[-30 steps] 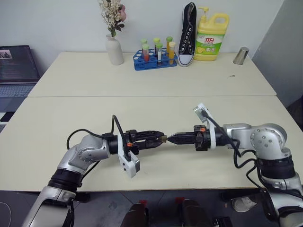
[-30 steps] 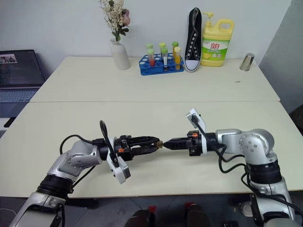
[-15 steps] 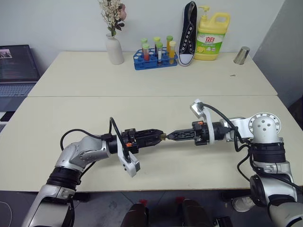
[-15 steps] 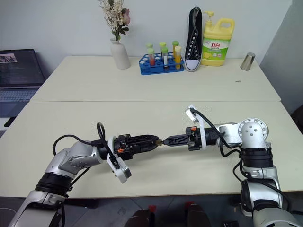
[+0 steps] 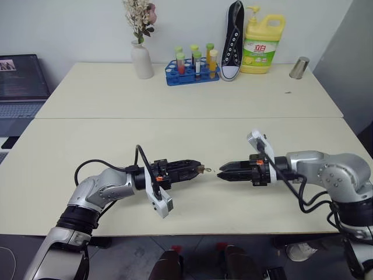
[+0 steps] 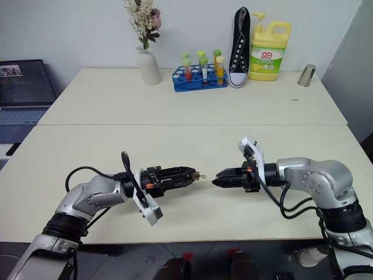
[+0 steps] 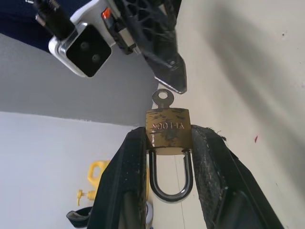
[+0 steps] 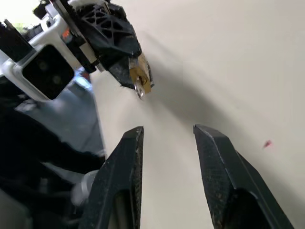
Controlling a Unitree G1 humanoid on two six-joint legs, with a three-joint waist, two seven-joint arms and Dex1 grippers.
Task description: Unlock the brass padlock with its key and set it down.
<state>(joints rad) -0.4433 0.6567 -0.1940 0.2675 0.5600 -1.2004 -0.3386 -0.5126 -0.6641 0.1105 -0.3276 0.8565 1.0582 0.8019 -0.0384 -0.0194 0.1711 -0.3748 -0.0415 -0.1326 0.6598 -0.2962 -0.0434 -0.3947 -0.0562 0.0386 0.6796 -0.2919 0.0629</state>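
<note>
Above the table (image 5: pixel 87 146), left pincer (image 7: pixel 169 143) grips brass padlock (image 7: pixel 167 131); right pincer (image 8: pixel 167 138) gapes.

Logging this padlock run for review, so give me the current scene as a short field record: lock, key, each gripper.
padlock: brass padlock clamped between left gripper fingers, above the table
key: its key sticking out of the lock body
shackle: looks seated
left gripper: shut on the padlock
right gripper: open, apart from the key
</note>
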